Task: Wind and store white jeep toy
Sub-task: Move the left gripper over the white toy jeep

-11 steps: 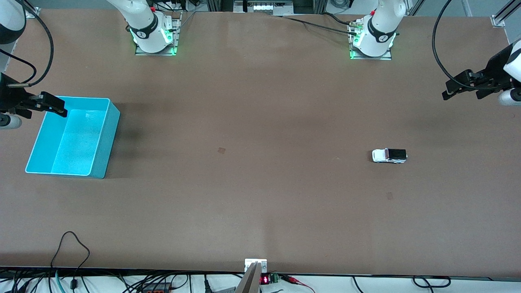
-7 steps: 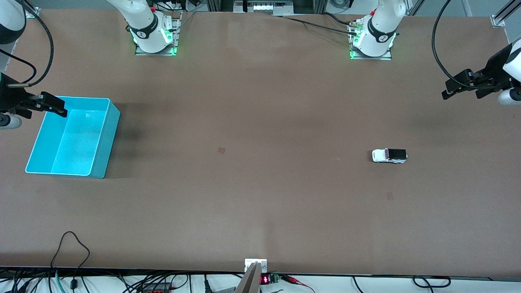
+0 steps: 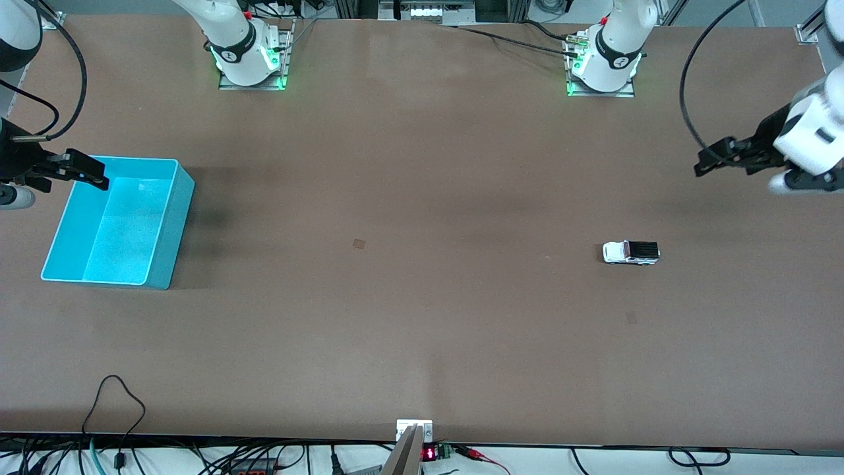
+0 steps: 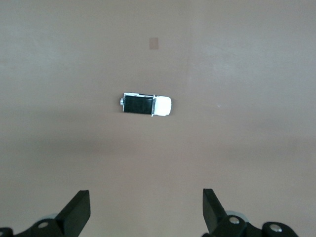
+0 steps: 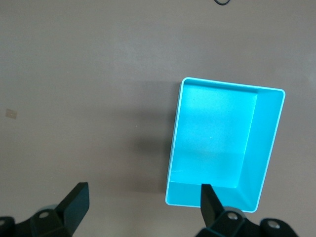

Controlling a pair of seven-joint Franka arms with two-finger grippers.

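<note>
The white jeep toy (image 3: pixel 631 252) with its black roof panel stands alone on the brown table toward the left arm's end; the left wrist view shows the toy (image 4: pixel 146 104) too. High over the table's edge at that end hangs my left gripper (image 3: pixel 715 161), open and empty, its fingers (image 4: pixel 79 212) spread wide. An empty turquoise bin (image 3: pixel 170 227) sits at the right arm's end. My right gripper (image 3: pixel 82 173) waits open over the bin's corner, and the bin (image 5: pixel 274 143) fills much of the right wrist view.
Both arm bases (image 3: pixel 247 56) stand along the table's edge farthest from the front camera. Cables (image 3: pixel 115 402) trail over the edge nearest to that camera. A small dark mark (image 3: pixel 359 243) lies mid-table.
My left arm has swung, carrying its gripper inward over the table toward the jeep's side. The right arm, the jeep and the bin have not moved.
</note>
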